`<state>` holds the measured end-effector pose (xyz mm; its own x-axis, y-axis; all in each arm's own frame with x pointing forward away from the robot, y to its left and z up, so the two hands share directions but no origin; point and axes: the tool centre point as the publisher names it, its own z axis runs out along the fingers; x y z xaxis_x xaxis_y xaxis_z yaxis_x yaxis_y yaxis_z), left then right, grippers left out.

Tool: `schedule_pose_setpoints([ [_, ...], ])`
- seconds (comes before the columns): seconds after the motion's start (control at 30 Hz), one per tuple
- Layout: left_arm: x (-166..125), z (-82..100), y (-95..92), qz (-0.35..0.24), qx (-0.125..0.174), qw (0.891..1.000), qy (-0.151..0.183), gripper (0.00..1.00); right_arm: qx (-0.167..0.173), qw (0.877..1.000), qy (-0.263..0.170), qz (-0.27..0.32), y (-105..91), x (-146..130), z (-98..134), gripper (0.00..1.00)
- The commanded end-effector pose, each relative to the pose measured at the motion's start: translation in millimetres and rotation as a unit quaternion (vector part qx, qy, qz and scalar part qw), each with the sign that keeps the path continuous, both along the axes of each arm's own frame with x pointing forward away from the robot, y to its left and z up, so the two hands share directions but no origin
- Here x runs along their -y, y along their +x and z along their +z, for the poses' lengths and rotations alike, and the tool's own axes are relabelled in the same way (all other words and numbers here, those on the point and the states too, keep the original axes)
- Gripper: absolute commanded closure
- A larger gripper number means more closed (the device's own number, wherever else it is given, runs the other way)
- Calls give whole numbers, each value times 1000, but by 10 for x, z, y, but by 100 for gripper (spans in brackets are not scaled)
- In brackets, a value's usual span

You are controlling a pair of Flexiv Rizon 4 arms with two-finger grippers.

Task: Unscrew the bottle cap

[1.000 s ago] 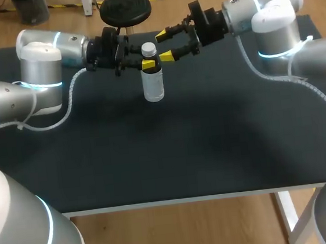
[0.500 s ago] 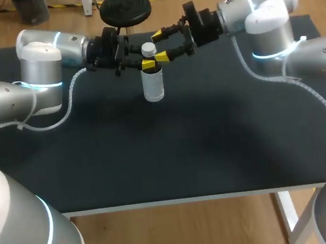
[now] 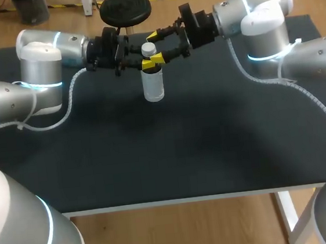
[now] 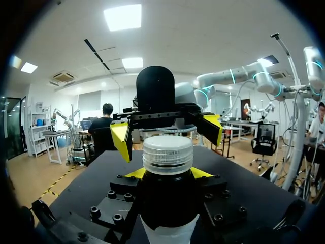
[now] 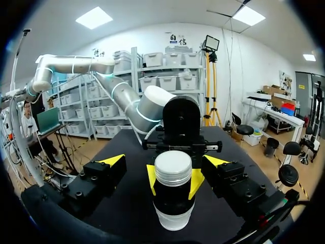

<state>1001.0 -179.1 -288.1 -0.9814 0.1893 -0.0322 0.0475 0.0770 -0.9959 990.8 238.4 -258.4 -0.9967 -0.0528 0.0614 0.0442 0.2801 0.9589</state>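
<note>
Black tabletop (image 3: pixel 166 156): the task's thing stands upright at its far middle, in the same spot as a second ago.
Right arm (image 3: pixel 256 13): this is the one that has moved. It has swung in from the right toward the middle, carrying its gripper from just beside the bottle's top to right at it.
Left arm (image 3: pixel 45 53): unmoved. It comes in level from the left at the height of the bottle's neck.
Clear plastic bottle (image 3: pixel 153 87): upright, with its base apparently resting on the tabletop. I see no tilt or shift in it over the last second.
Left gripper (image 3: pixel 149 65): clenched on the bottle's neck just under the cap, with one yellow tip on each side, as both wrist views show. It is my anchor against the coming twist.
Right gripper (image 3: pixel 153 48): spread wide and holding nothing. Its two yellow tips now straddle the cap, one on the far side and one on the near side, with a gap on each side. A second ago the cap lay outside them.
White ribbed screw cap (image 3: pixel 148 49): seated on the bottle and untouched, so I judge it not yet loosened.
Meaning for the task: the approach looks almost finished and the unscrewing has not begun. What remains is to close the right gripper squarely on the cap and turn it while the left holds firm. An off-centre squeeze could shove the bottle sideways in the left gripper's hold.
</note>
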Motion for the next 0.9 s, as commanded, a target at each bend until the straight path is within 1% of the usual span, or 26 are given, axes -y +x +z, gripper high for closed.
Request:
schedule_pose_setpoints([
  [0.03,0,-14,18,-3,0,1000,-1,100,1,1000,2,0,12,-41,-6,0],
  [0.73,0,-14,18,-3,0,1000,-1,100,1,1000,16,0,27,-133,-52,0],
  [0.8,0,-14,18,-3,0,1000,-1,100,1,1000,19,0,27,-134,-50,5],
  [0.9,0,-14,18,-3,0,1000,-1,100,2,1000,23,0,23,-136,-40,4],
])
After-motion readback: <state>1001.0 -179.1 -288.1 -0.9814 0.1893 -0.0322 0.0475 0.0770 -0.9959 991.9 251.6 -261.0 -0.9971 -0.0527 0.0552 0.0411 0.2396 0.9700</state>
